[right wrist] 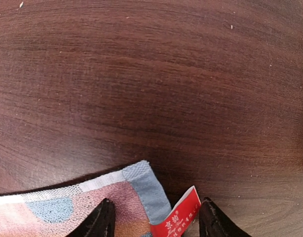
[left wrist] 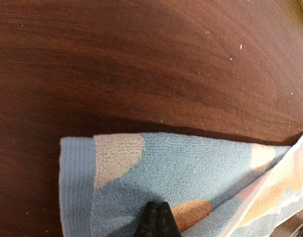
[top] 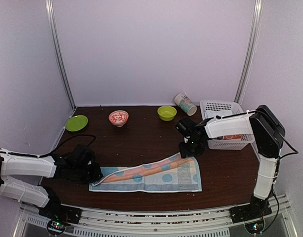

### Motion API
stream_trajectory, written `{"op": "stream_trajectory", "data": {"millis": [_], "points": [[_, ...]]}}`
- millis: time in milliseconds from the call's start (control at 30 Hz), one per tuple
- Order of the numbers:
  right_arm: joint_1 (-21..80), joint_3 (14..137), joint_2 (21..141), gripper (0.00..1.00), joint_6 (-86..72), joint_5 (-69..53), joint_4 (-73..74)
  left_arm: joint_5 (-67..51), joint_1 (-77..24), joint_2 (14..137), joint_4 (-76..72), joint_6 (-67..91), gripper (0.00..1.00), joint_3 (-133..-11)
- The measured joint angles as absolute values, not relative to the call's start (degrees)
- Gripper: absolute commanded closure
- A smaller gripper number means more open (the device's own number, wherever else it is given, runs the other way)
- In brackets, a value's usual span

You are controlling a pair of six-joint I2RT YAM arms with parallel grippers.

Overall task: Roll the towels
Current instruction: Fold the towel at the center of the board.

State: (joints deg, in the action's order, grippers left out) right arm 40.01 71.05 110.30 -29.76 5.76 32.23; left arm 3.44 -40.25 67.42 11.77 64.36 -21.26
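The light blue towel (top: 156, 178) with coloured dots lies spread along the near edge of the table (top: 141, 140), between the two arms. Its far edge is turned over in a long slanting flap (top: 141, 171) that shows a peach-coloured face, running from the far right corner down toward the left end. No tight roll has formed, so I judge the rolling barely begun: this towel needs rolling from end to end, and a second towel is not laid out anywhere.

The left gripper (top: 92, 174) sits at the towel's left end with its fingers pressed together. Whether cloth is pinched between them I cannot tell. The right gripper (right wrist: 158, 219) stands parted over the far right corner, one finger on each side of the red tag (right wrist: 177, 216), gripping nothing.

Counted: one towel on the table, two arms. At the far side, from left to right, are one green plate (top: 76, 123), one red-and-white bowl (top: 118, 118), one yellow-green bowl (top: 167, 113), one cup (top: 185, 104) lying on its side, and one white basket (top: 221, 105). Something orange shows through the basket's wall; what it is I cannot tell.
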Motion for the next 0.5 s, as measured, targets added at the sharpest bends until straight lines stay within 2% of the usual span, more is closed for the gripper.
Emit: {"op": "stream_trajectory", "data": {"millis": [500], "points": [[38.7,72.8,110.3,0.43,-30.2,4.6,30.4,3.4,-40.2,67.4,11.7,64.3,1.00,-21.3]]}}
